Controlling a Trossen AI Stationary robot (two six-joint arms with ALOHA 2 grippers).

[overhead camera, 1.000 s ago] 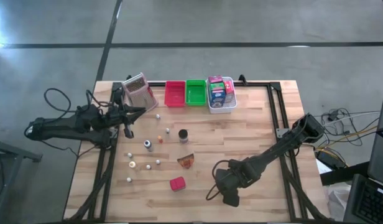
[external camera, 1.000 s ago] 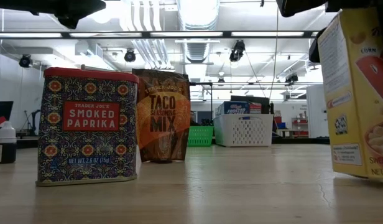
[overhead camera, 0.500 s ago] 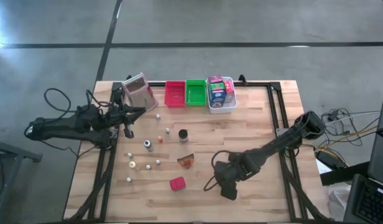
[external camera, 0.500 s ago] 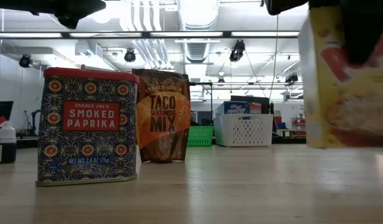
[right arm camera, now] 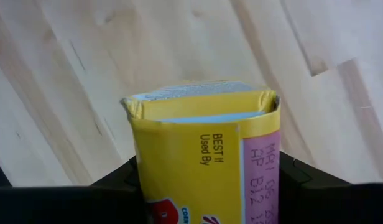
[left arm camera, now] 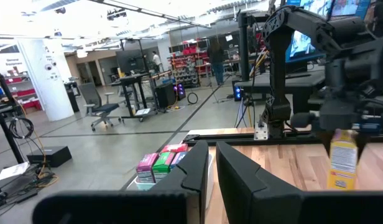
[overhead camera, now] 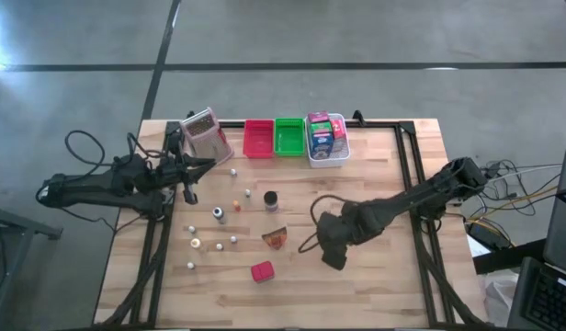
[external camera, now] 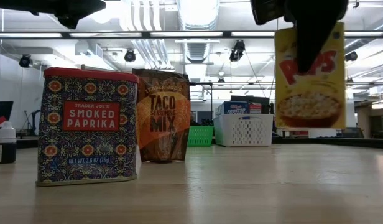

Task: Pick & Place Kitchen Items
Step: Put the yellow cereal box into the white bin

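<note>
Right gripper (overhead camera: pixel 331 241) clamped on a yellow Corn Pops cereal box (external camera: pixel 309 76), fingers apart by the box's width. Box is upright and lifted clear of the wooden table (overhead camera: pixel 384 285) (low view shows a gap under it). In the high view the gripper is right of table centre, about 3 o'clock from the orange-brown wedge (overhead camera: pixel 275 238); the box itself is hidden under the gripper there.

Left gripper (overhead camera: pixel 202 165) parked over the table's left side, fingers (left arm camera: pixel 194 171) nearly together, nothing between them.

Counts from the high view:
- 1 dark jar (overhead camera: pixel 271 199), roughly 10 o'clock from the right gripper, well apart
- 1 wedge, just beside the gripper at 9 o'clock
- 1 red packet (overhead camera: pixel 262 271) at 8 o'clock of the gripper, near the table's front edge
- about 8 tiny pale bottles and bits (overhead camera: pixel 217 213) scattered left of centre (too small to count exactly)
- 3 trays in a row at the back edge: red tray (overhead camera: pixel 258 139), green tray (overhead camera: pixel 288 137), white basket (overhead camera: pixel 326 156); the basket holds pink, green and blue packets (overhead camera: pixel 322 135)
- 1 tilted pinkish box (overhead camera: pixel 206 134) at the back left, beside the red tray

Low view, near the camera: 1 smoked paprika tin (external camera: pixel 89 127), 1 taco seasoning mix pouch (external camera: pixel 162 116) just behind it at its 3 o'clock.
</note>
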